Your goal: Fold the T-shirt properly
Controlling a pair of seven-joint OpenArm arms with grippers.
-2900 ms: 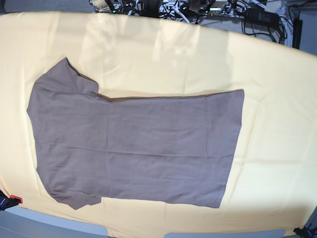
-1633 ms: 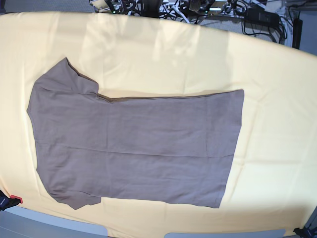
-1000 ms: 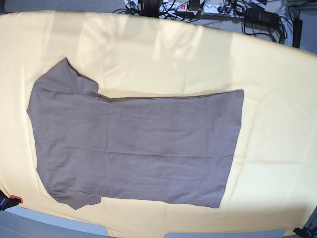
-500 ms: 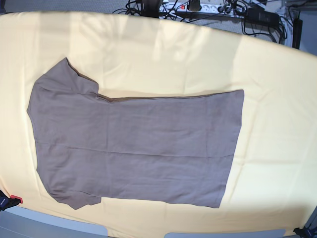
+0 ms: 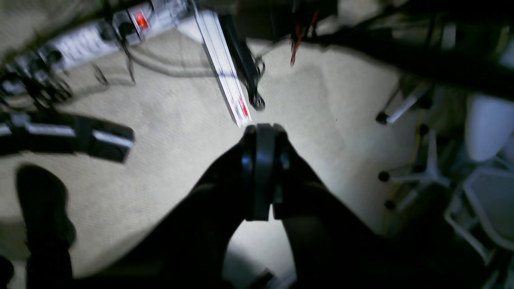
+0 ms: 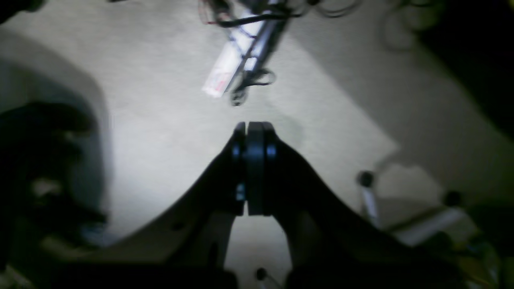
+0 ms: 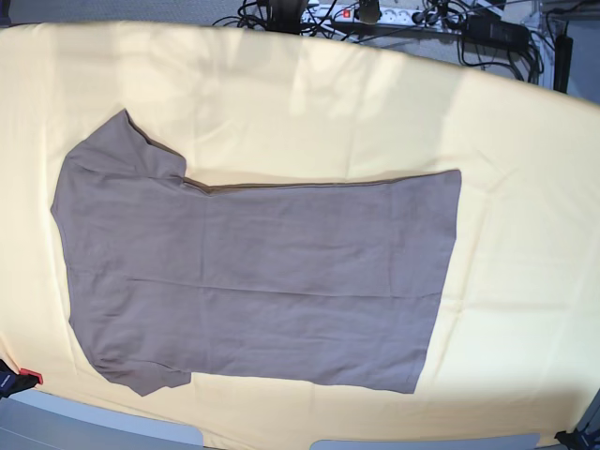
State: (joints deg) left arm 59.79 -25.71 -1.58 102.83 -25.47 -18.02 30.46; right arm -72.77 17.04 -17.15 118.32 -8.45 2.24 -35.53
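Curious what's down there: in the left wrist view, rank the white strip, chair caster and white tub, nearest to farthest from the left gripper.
From the left gripper:
1. white strip, just ahead of its tips.
2. chair caster, to the right.
3. white tub, far right.

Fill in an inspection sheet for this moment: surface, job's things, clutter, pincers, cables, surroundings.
Surface: pale yellow table cloth, lightly creased, covers the table.
Job's things: taupe T-shirt lies flat and unfolded, sleeves toward the base view's left, hem toward its right.
Clutter: nothing seen on the cloth.
Pincers: left pincer and right pincer both shut, holding nothing, off the table, facing the carpet.
Cables: power strip and tangled leads beyond the far edge.
Surroundings: chair legs on the floor.
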